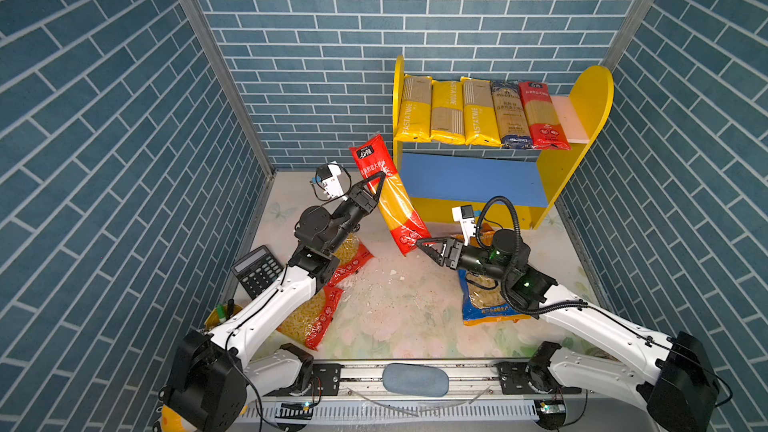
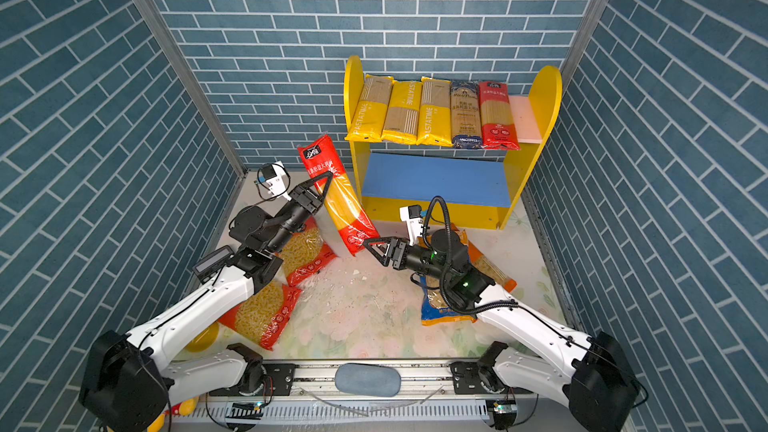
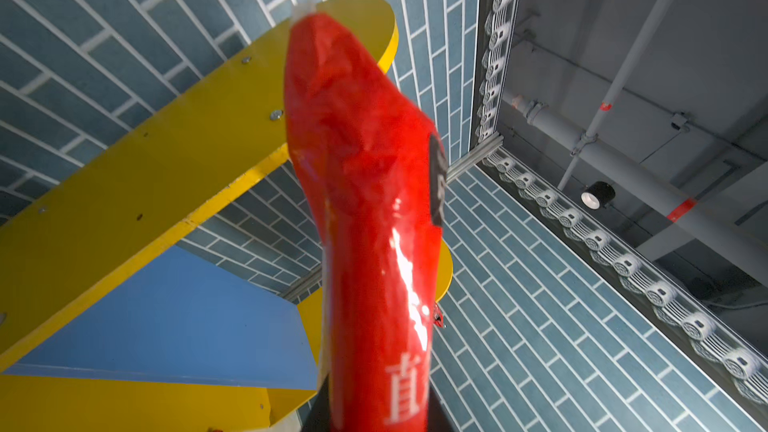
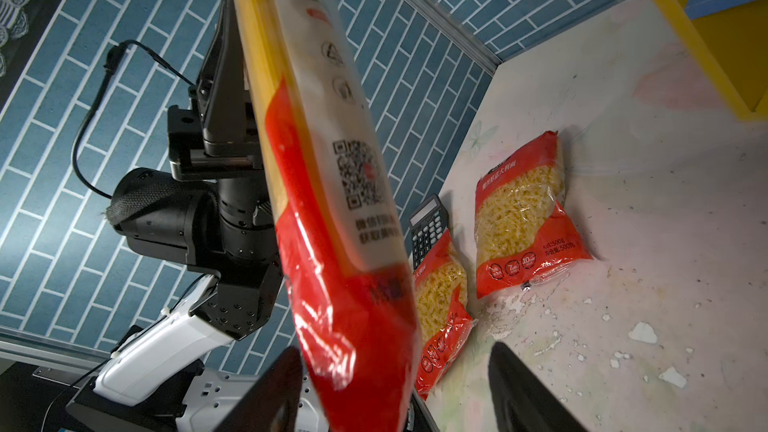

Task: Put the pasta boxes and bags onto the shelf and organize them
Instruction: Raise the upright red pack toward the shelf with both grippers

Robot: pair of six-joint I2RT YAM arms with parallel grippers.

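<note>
While on shelf (image 1: 590, 93), three "PASTATIME" packs (image 1: 448, 112)

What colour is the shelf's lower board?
The lower board is blue, clearest in a top view.

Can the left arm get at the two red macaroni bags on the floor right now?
Probably not yet: the left hand is shut on the long red spaghetti bag, and both macaroni bags lie partly under its own forearm.
</note>
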